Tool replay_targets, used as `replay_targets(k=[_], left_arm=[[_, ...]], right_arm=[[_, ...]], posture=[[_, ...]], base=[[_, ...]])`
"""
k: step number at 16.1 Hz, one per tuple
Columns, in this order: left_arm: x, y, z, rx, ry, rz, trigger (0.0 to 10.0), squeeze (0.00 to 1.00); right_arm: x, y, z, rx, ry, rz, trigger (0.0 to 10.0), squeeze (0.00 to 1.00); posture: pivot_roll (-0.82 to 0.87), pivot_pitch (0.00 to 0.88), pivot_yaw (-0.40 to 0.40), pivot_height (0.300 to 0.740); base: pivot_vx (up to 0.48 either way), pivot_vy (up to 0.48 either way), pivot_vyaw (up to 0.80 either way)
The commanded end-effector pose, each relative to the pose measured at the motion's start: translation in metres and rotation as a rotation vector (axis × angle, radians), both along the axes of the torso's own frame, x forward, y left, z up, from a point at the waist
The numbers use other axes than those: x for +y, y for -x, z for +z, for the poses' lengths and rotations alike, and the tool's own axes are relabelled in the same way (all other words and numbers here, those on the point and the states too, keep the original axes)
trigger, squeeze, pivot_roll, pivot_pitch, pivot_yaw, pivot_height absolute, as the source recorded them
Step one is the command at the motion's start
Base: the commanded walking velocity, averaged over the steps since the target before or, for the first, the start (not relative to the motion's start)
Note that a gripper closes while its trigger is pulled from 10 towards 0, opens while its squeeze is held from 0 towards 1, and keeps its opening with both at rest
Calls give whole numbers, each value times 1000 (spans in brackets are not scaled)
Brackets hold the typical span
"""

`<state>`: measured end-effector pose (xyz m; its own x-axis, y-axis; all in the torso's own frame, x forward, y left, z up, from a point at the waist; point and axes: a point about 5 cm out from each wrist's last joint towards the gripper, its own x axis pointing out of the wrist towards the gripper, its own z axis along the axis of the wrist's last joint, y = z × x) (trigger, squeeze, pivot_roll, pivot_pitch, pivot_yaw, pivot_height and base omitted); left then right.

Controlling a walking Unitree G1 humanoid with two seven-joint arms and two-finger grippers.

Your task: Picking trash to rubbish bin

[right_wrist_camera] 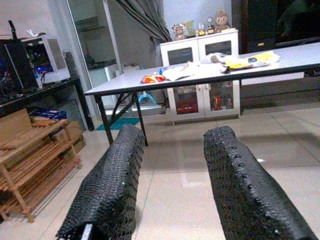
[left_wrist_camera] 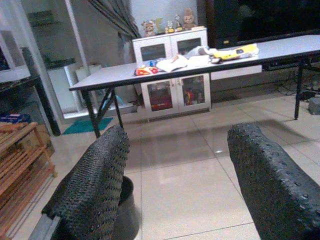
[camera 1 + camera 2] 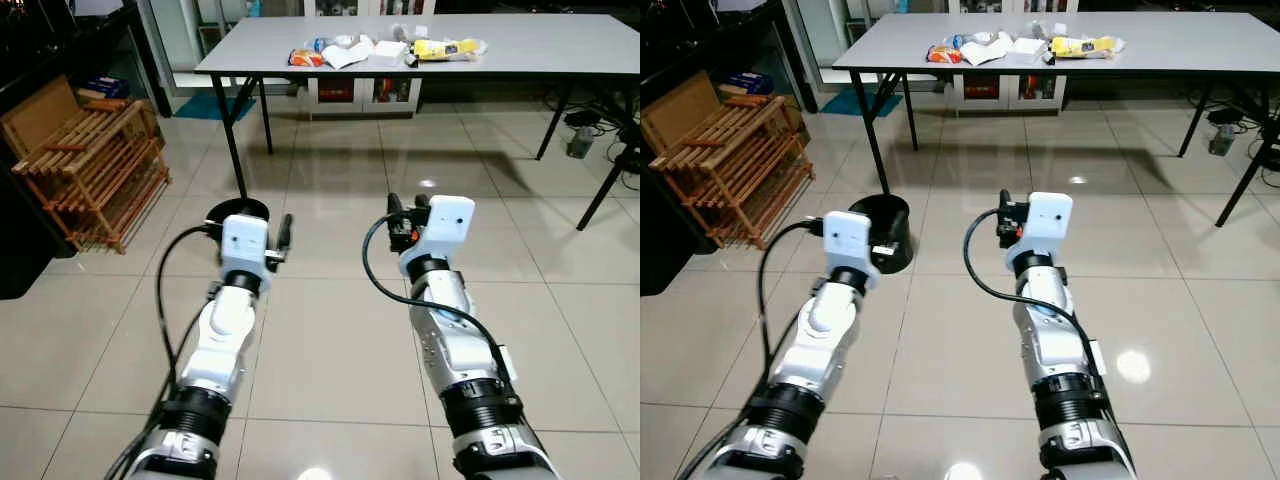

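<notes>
Several pieces of trash lie on the grey table [image 3: 540,45] ahead: an orange wrapper [image 3: 306,58], white paper [image 3: 347,52] and a yellow packet [image 3: 445,48]. A black rubbish bin [image 3: 882,232] stands on the floor by the table's left leg, just beyond my left wrist. My left gripper [image 2: 175,190] is held out low over the tiles, open, with nothing between its fingers; the bin [image 2: 127,205] shows behind one finger. My right gripper [image 1: 170,185] is also open and holds nothing, facing the table from well short of it.
A wooden slatted rack [image 3: 90,165] stands at the left beside dark furniture. A white cabinet [image 2: 175,90] sits behind the table. Black table legs [image 3: 235,150] and cables [image 3: 585,130] at the right border the shiny tiled floor [image 3: 330,330].
</notes>
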<state>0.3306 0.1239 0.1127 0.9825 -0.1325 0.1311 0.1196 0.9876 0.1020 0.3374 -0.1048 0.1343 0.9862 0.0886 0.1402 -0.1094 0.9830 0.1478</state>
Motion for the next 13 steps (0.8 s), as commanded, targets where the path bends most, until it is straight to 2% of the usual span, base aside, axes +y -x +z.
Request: replay_targets(k=[1,7,8,9,10,11,12,13], left_arm=[[1,-2,2,0,2,12,10000,0],[1,-2,2,5,-1,15,10000,0],[1,-2,2,6,-1,13,10000,0],[0,-2,2,5,-3,6,10000,0],[-1,-2,2,2,-17,3,10000,671],[-1,-2,2,2,-20,1,10000,671],[-3,-1,1,10,-15,-18,10000,1000],[-5,0,0,13,-13,-29,10000,1000]], right_arm=[[3,-2,4,-5,-1,14,10000,0],[3,-2,4,-5,-1,14,10000,0],[3,-2,5,-6,-4,16,10000,24],[3,-2,5,-6,-10,20,10000,1000],[3,-2,5,-5,-19,24,10000,1000],[3,-2,5,-5,-20,24,10000,1000],[3,-2,5,-6,-19,21,10000,1000],[2,-2,4,-3,-17,18,10000,1000]], posture=[[40,2,68,740],[40,3,68,740],[40,3,68,740],[39,3,69,740],[39,3,69,740],[39,3,69,740],[39,4,68,740],[39,3,68,740]], base=[[341,0,0],[391,0,0],[405,0,0],[435,0,0],[480,0,0],[480,0,0],[480,0,0],[480,0,0]])
